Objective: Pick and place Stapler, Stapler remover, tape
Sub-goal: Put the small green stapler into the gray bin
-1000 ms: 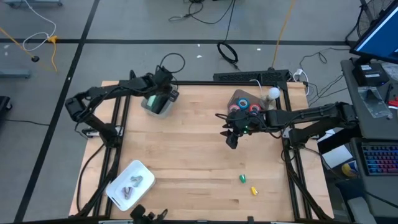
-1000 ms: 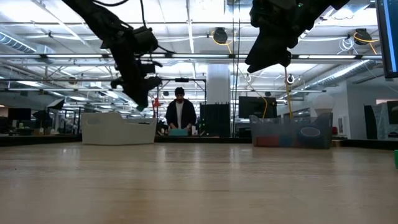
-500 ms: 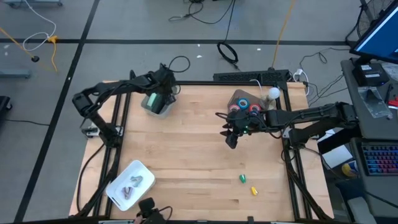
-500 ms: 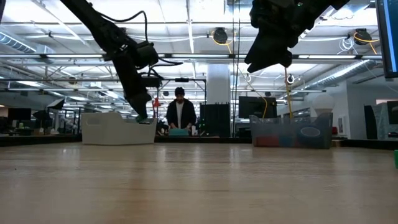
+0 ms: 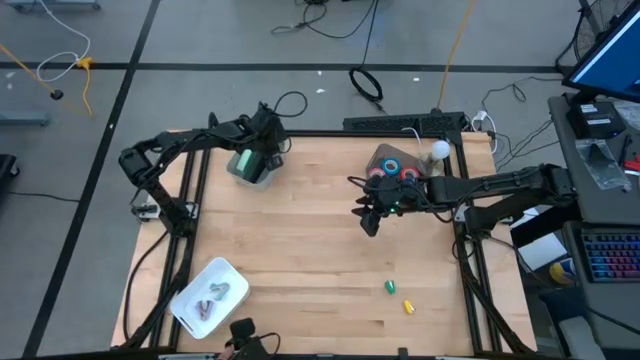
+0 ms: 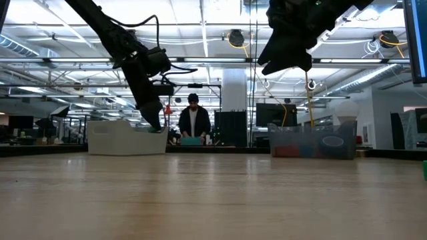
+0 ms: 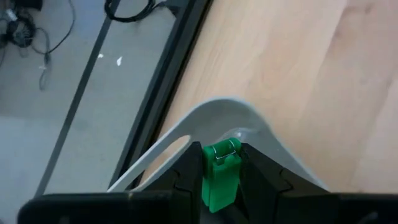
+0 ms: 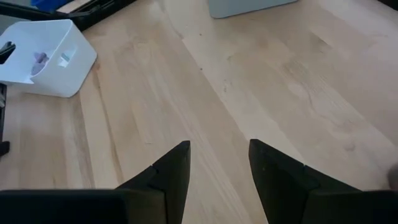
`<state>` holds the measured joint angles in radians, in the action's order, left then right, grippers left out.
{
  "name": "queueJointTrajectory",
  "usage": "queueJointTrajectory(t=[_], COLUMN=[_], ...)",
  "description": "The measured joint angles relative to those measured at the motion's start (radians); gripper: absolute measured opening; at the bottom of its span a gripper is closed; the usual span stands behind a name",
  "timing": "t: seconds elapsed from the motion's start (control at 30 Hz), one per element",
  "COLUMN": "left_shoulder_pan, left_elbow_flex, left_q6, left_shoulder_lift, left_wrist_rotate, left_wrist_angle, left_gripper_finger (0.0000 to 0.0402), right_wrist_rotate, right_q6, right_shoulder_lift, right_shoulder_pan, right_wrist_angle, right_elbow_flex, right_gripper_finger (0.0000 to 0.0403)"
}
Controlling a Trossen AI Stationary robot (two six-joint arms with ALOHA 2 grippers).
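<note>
1. A green stapler (image 7: pixel 221 174) was clamped between the fingers of the left gripper (image 5: pixel 262 152), directly over a grey bin (image 7: pixel 217 115) at the table's far-left edge.
2. The tape (image 5: pixel 392 172) rolls were seen in a clear bin (image 5: pixel 380 155) just behind the right gripper (image 5: pixel 370 222).
3. That gripper was held apart, empty, above bare table (image 5: pixel 320 250).
4. A white bin (image 8: pixel 46 59) was seen well ahead of it.
</note>
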<state>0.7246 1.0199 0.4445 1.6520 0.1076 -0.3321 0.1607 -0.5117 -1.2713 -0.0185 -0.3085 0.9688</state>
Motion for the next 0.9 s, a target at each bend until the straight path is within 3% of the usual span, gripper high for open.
queueJointTrajectory(t=[0.37,0.9], left_shoulder_pan=[0.000,-0.003], left_elbow_flex=[0.000,0.000], left_q6=[-0.008,-0.086], left_shoulder_lift=[0.003,0.106], left_wrist_rotate=[-0.049,-0.062], left_wrist_angle=[0.001,-0.003], left_gripper_finger=[0.0081,0.0082], right_wrist_rotate=[0.002,0.000], right_q6=[0.000,-0.001], right_shoulder_lift=[0.000,-0.001], right_shoulder_pan=[0.000,0.000], right_wrist_angle=[0.014,0.050], right_elbow_flex=[0.000,0.000], right_gripper_finger=[0.0155,0.0155])
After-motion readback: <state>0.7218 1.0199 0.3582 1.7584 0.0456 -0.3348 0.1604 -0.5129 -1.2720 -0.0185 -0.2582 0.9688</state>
